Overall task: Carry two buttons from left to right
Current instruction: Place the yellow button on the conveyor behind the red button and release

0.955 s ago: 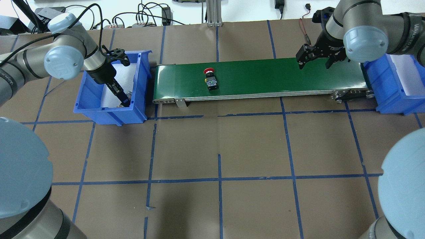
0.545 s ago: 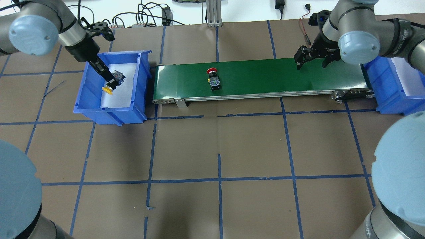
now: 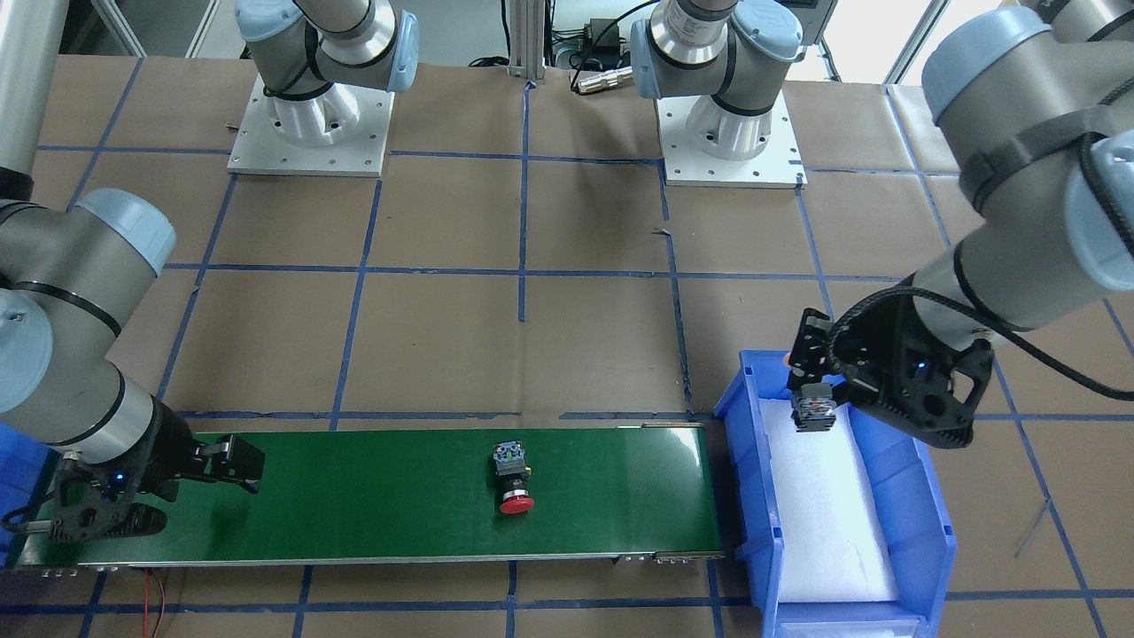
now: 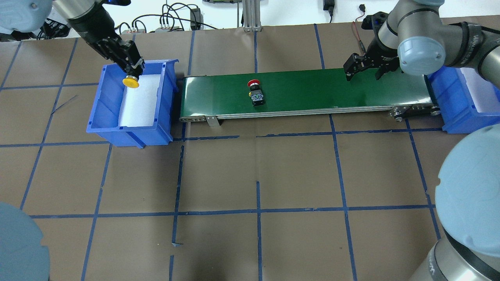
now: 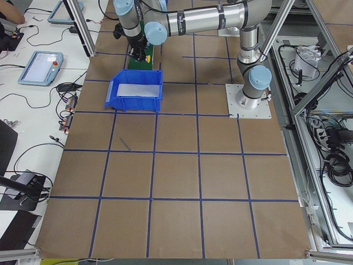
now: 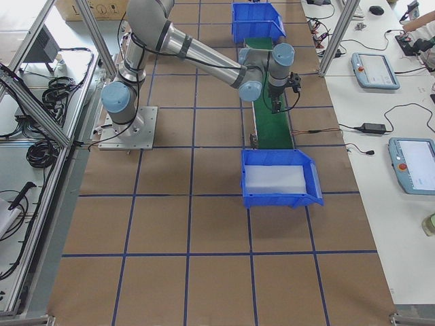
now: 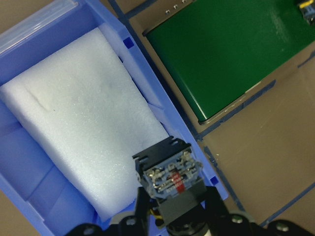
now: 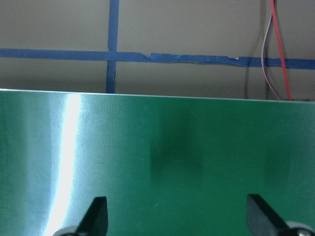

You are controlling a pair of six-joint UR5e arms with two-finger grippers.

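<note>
Since half a second ago my left gripper (image 4: 133, 70) has risen out of the left blue bin (image 4: 102, 128). It has carried the yellow-capped button (image 4: 130, 82) up and back, so the button now hangs over the bin's far edge instead of low over the white foam pad (image 4: 138, 105). Meanwhile the red-capped button (image 4: 256, 92) has ridden a little further right along the green conveyor belt (image 4: 332, 89), and my right gripper (image 4: 363, 72) has edged slightly left.

My left jaws are clamped on the yellow-capped button's black-grey body. From overhead its cap shows as a full yellow disc just below my fingers. My left wrist camera sees the opposite end, a block of metal terminals with a small red part in the middle. The red-capped button lies on its side left of the belt's middle, with its cap toward the belt's far edge.

My right jaws stand wide apart over the belt, near its right end and far edge. Just past that end sits the right blue bin (image 4: 453, 117). The left bin's right wall stands between the held button and the belt's left end.
</note>
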